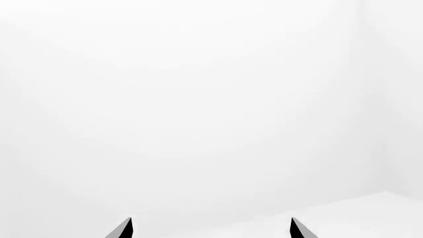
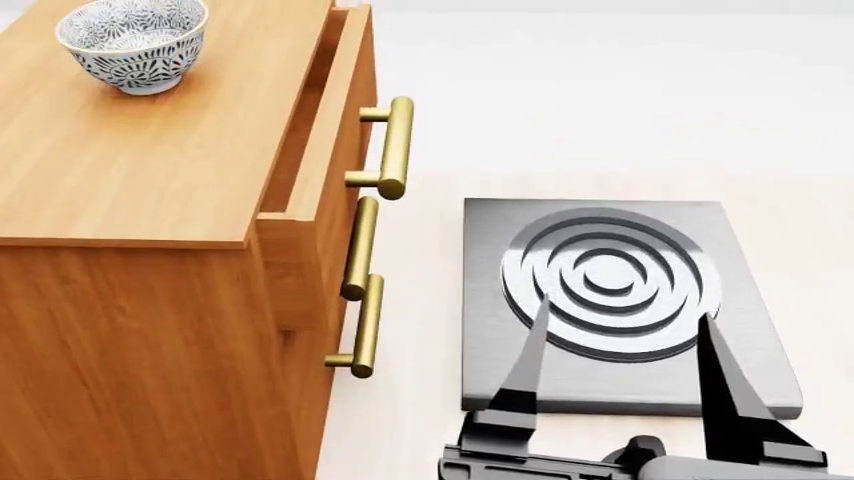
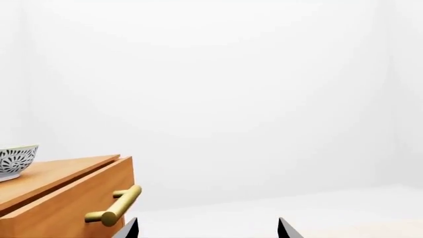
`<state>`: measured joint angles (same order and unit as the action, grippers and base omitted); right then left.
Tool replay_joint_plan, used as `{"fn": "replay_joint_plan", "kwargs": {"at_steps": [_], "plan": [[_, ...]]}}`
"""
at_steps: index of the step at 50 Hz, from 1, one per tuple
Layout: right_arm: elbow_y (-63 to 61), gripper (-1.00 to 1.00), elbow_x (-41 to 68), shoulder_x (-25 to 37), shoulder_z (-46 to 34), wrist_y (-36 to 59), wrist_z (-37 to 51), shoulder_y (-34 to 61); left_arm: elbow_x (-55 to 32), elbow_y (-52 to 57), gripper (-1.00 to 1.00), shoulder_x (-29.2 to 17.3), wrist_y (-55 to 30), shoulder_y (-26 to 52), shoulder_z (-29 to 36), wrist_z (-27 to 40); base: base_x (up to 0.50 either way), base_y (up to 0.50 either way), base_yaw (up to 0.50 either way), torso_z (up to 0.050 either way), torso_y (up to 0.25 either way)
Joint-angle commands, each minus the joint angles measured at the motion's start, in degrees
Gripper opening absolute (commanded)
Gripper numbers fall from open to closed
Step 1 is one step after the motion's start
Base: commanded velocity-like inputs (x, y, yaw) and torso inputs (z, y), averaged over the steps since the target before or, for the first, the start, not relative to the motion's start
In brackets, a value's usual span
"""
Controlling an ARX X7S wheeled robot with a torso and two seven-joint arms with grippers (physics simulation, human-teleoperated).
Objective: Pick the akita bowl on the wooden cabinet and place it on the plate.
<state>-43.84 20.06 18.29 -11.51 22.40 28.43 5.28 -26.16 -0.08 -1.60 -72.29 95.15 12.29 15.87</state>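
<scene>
Head view: the akita bowl [image 2: 134, 42] sits upright at the far left of the wooden cabinet [image 2: 147, 170] top, well apart from either hand. The cabinet's top drawer stands slightly pulled out; three brass bar handles [image 2: 391, 147] run down its front, facing right. To the right of the cabinet, lower down, I see a grey square stove [image 2: 627, 300] w/ concentric rings lying flat on the pale floor.

My right hand [image 2: 621, 330] is at the near edge of the head view, fingers spread wide — one fingertip over the stove's left ring edge, the other over its right side. Nothing between them.

Right wrist view: two dark fingertips [image 3: 130, 229] show at the frame edge, well apart, empty gap. The cabinet corner, one brass handle and part of the bowl [image 3: 17, 159] appear off to one side; the rest is plain white wall.

Left wrist view: left hand [image 1: 210, 228] — only two dark tips [image 1: 122, 229] visible, set wide apart, holding nothing, facing bare white wall and floor. Left arm does not appear in the head view.

The plate is not visible in any view, so I can't tell where it is.
</scene>
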Motion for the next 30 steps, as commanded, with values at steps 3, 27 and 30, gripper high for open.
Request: {"fn": "replay_joint_plan", "kwargs": {"at_steps": [3,27,30], "plan": [[0.23,1.00,1.16,0.40,0.73,-0.53,0.12,-0.12,-0.88,-28.06,1.00,1.14,9.70,12.14,5.92,-6.98,0.00,0.00,0.00,0.000,0.000],[2.09,1.00,2.17,0.73,0.98,-1.55,-0.04,0.05,-60.19,-73.27,1.00,1.60,32.92,29.60,64.84,-3.68,0.00,0.00,0.00,0.000,0.000],[1.93,1.00,2.43,0.85,1.24,-1.55,0.06,0.00,-65.96,-74.24,1.00,1.60,31.99,29.94,68.60,-2.34,0.00,0.00,0.00,0.000,0.000]]}}
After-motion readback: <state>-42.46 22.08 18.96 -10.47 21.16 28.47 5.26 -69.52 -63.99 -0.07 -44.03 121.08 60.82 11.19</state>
